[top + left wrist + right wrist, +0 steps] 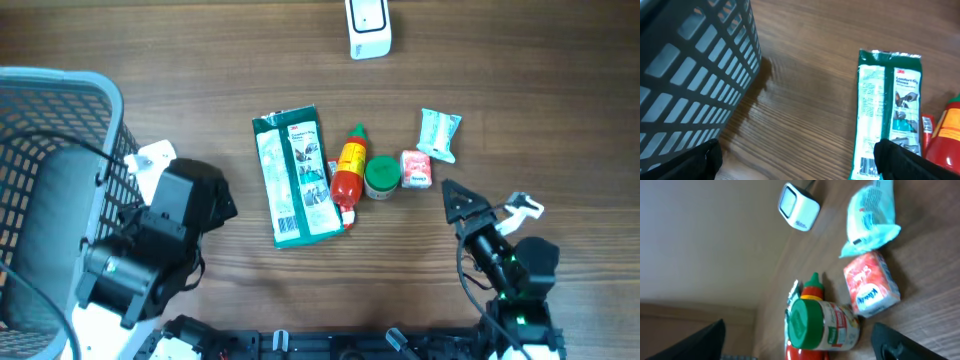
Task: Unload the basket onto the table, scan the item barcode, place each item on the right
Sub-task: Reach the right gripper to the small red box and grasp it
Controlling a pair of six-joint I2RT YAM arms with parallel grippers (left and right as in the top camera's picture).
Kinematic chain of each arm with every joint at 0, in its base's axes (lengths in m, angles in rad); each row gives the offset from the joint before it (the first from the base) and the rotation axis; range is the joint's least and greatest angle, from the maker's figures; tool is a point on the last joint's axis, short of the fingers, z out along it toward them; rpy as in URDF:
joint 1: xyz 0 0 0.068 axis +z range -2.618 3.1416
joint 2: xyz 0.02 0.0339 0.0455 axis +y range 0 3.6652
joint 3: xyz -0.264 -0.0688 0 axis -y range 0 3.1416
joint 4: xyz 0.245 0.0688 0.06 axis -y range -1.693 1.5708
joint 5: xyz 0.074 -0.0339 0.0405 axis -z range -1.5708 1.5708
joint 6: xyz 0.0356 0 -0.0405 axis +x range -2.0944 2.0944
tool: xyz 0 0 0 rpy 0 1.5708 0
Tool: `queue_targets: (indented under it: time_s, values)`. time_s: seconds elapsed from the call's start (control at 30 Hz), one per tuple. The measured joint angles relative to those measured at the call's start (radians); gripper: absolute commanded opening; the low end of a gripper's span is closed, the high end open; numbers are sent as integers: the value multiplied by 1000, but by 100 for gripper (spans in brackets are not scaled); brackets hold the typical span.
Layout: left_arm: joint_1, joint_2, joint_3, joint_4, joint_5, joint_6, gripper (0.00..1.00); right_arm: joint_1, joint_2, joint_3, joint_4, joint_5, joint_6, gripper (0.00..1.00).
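Jaws wide and empty, the right arm (485,212) sits nearest the red packet (416,168), just ahead and leftward on the tabletop (560,90); the left arm (190,205), jaws likewise open, is farther

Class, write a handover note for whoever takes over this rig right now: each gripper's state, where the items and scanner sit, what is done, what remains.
Left gripper: jaws open, empty, between the mesh basket and the green glove pack.
Right gripper: jaws open, empty, near the red packet.
On the table, in a row: glove pack, sauce bottle, green-lidded jar, red packet, pale blue packet. White scanner at the far edge.
Done: nothing lifted.
Left: pick an item, show its barcode to the scanner.
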Motion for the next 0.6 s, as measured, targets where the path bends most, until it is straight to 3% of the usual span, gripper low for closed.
queue_targets:
  time_s: [0.13,0.27,0.4,0.43,0.47,0.53,0.6]
  values:
    - [0,39,0,-2,0,0,100,8,220,154,-140,-10,-112,99]
    - [0,69,0,0,0,0,100,10,483,493,-480,11,-319,99]
    - [0,93,0,0,0,0,100,70,657,755,-660,83,-467,99]
    - [0,98,0,-1,0,0,100,90,679,794,-656,94,-488,95]
    - [0,100,0,0,0,0,100,106,692,818,-626,100,-500,75]
    - [0,102,0,-1,0,0,100,122,707,834,-544,106,-525,57]
    - [0,102,0,0,0,0,100,144,730,840,-498,128,-555,57]
